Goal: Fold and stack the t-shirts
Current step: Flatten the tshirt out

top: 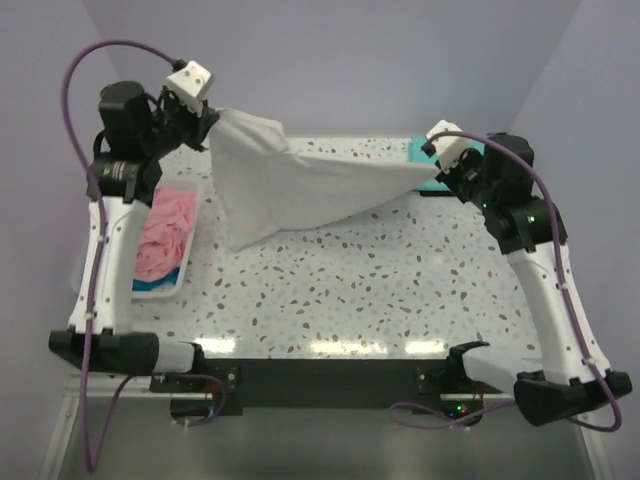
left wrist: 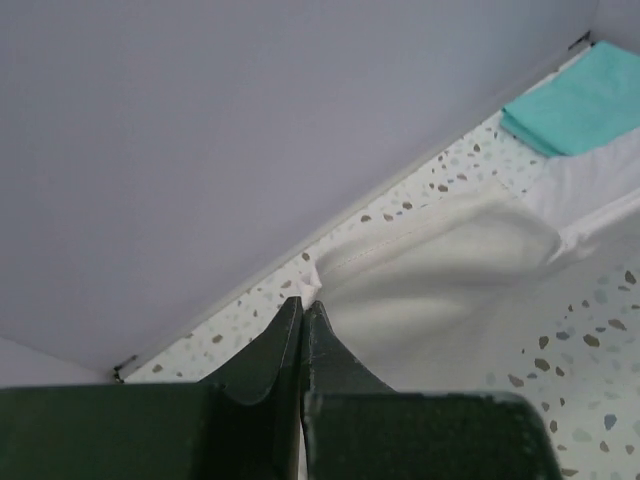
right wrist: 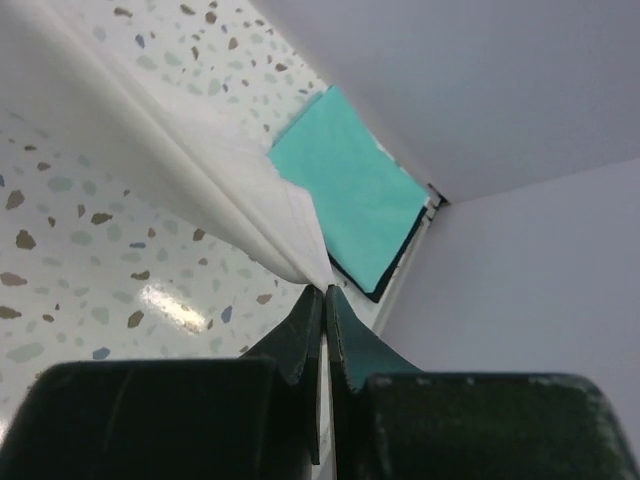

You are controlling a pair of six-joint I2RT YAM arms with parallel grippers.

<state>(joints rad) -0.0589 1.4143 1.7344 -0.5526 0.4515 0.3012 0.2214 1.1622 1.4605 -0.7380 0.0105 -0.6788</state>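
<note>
The left jaws are pressed together on a hemmed corner of the white shirt (top: 300,185), the cloth bunching right at their tips in the left wrist view (left wrist: 440,270). The right jaws are likewise pinched shut on another corner of it, a gathered fold of cloth running away from their tips (right wrist: 180,170). The shirt is held up and stretched between the two sets of jaws, pulled into a narrow band toward the right jaws and spreading wide below the left jaws, where its lower edge sags down to the speckled surface (top: 380,290); whether it touches there I cannot tell. A folded teal shirt (top: 422,150) lies flat just beyond the right jaws at the far corner of the surface, seen past their tips from the right wrist (right wrist: 350,190) and far off beyond the white cloth from the left wrist (left wrist: 580,100). Below and nearer than the left jaws, under the left arm (top: 110,260), stands a white basket (top: 198,215) holding a crumpled pink shirt (top: 165,230), with a blue shirt (top: 160,283) showing beneath it at the near end.
</note>
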